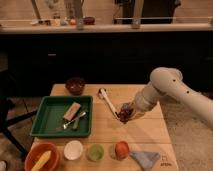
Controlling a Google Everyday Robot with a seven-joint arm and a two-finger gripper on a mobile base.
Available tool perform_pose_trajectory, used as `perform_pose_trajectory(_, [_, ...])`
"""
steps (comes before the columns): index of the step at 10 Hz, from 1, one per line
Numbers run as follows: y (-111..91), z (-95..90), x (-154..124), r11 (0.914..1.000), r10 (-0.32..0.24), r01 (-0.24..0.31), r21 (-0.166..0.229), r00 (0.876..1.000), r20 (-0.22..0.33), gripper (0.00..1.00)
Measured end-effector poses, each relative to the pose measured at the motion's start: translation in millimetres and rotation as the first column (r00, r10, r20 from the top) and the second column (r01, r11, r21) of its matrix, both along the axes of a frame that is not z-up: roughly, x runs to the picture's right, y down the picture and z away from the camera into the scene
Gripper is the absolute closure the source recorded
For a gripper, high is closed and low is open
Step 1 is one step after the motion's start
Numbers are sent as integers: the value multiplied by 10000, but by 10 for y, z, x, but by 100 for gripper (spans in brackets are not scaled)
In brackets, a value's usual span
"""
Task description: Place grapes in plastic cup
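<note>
My gripper (125, 114) hangs over the middle of the wooden table (145, 131), shut on the dark red-purple grapes (125, 116). The white arm reaches in from the right. The plastic cup (95, 152), small and translucent light green, stands near the table's front edge, down and to the left of the gripper. It sits between a white bowl (73, 149) and a round orange-red fruit (121, 149).
A green tray (46, 117) with a sponge and cutlery lies at the left. A dark red bowl (75, 85) stands at the back. A white brush (106, 98) lies just left of the gripper. An orange bowl (42, 158) holds a banana; a blue cloth (146, 159) lies front right.
</note>
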State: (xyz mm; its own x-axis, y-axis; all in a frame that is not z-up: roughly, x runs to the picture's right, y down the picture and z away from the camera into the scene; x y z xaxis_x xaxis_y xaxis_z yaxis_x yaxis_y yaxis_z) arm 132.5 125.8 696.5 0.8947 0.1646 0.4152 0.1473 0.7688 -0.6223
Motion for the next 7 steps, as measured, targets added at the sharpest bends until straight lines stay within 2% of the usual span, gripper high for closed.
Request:
perform_pose_trajectory(3, [0, 7, 8, 10000, 8, -8, -25, 10000, 37, 100])
perform_pose_trajectory(4, [-10, 23, -19, 9998, -175, 177, -86, 9996, 227, 100])
perform_pose_trajectory(6, [-39, 27, -249, 9955, -926, 942, -118, 9907, 1000, 100])
perform_pose_trajectory(7, [-40, 4, -417, 9900, -1373, 1404, -114, 9800, 1443, 100])
